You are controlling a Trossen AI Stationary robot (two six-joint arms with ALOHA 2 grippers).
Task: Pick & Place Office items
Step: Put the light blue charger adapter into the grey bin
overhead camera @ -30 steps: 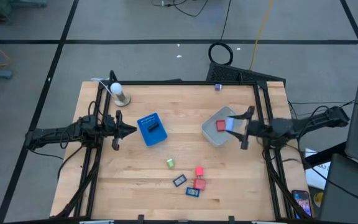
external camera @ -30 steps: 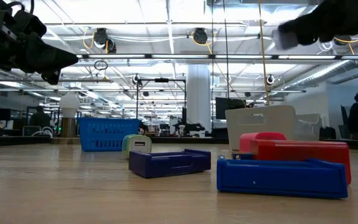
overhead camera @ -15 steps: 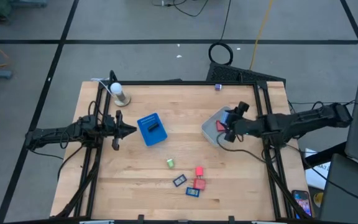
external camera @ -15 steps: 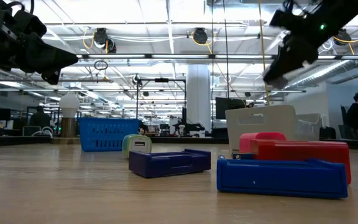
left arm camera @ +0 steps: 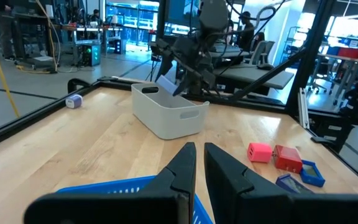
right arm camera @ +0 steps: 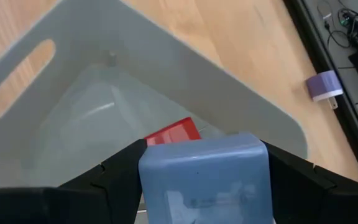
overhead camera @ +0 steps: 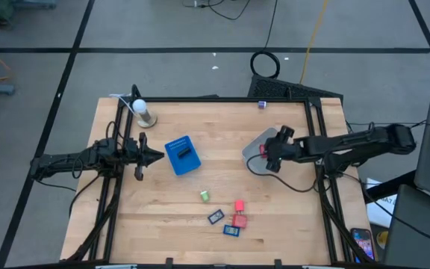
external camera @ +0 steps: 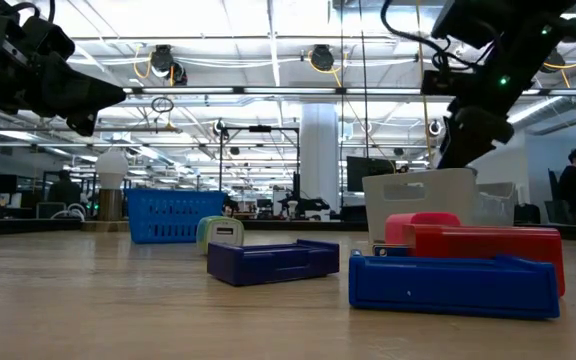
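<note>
My right gripper hangs over the clear tub at the table's right, slanting down, shut on a light-blue block. A red block lies on the tub's floor. On the near middle of the table lie a green bit, two red blocks and two dark flat rectangles. My left gripper waits shut at the table's left, level, beside the blue tray. My right gripper pinches the light-blue block by two opposite sides between its two fingers. The fingers come from the table's right, slanting down. The block is lifted clear, above the tub's inside.
A white lamp-like stand is at the far left corner. A small purple plug lies at the far edge. Black frame rails run along the table's sides. Bare wood lies between the tray and the tub.
My right gripper has reached toward the table's left and come down, tipping from level to a downward slant. It has carried the light-blue block from beside the tub's right rim to above the tub's inside.
</note>
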